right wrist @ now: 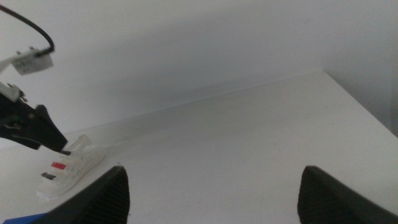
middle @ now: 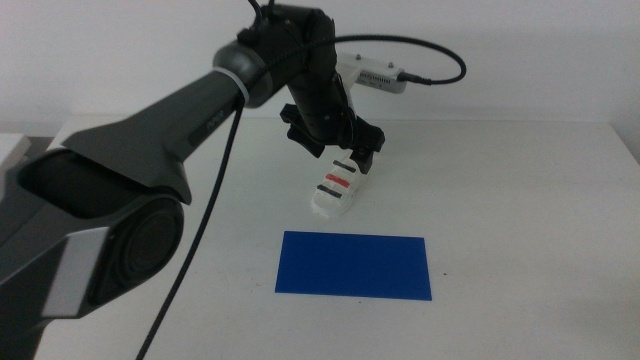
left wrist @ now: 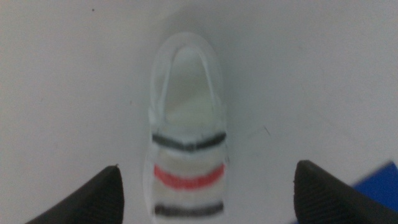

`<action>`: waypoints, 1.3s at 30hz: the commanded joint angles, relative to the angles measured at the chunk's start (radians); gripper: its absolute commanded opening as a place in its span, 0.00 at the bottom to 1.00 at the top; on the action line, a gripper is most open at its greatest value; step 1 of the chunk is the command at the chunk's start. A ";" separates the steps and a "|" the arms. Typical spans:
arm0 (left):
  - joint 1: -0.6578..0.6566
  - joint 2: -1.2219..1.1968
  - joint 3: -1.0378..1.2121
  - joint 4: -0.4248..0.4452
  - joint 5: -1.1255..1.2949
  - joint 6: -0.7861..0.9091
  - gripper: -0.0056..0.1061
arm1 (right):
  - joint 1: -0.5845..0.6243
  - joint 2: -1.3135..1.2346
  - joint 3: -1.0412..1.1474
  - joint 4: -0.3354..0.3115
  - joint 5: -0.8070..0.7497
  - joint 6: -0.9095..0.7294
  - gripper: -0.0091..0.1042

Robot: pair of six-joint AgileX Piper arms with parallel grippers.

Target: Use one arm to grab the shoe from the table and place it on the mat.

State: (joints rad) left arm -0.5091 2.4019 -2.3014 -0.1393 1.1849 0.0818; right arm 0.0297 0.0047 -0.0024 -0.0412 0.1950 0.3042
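Shoe (left wrist: 186,149) sits on the bench (middle: 520,200) right under the left tool (middle: 335,150), whose jaws are spread wide either side, nothing gripped. Mat (middle: 354,265) lies just beyond its toe. Off-centre closing could twist it loose. Right tool (right wrist: 211,196) waits, jaws apart.
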 commanded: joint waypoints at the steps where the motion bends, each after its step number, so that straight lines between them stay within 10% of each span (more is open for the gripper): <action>1: 0.002 0.020 -0.013 0.004 -0.036 -0.004 0.89 | 0.002 -0.005 0.002 -0.007 -0.008 -0.004 0.78; 16: 0.002 0.112 -0.013 -0.025 -0.173 -0.004 0.88 | 0.002 -0.005 0.002 -0.007 -0.008 -0.004 0.78; 27: 0.005 0.020 -0.013 -0.033 -0.009 0.034 0.21 | 0.002 -0.005 0.002 -0.007 -0.008 -0.004 0.78; 39: -0.142 -0.485 0.485 0.068 -0.081 -0.180 0.19 | 0.002 -0.005 0.002 -0.007 -0.008 -0.004 0.78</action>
State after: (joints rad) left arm -0.6267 1.9834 -1.8911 -0.0971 1.1425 -0.0410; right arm 0.0297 0.0047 -0.0024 -0.0412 0.1950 0.3042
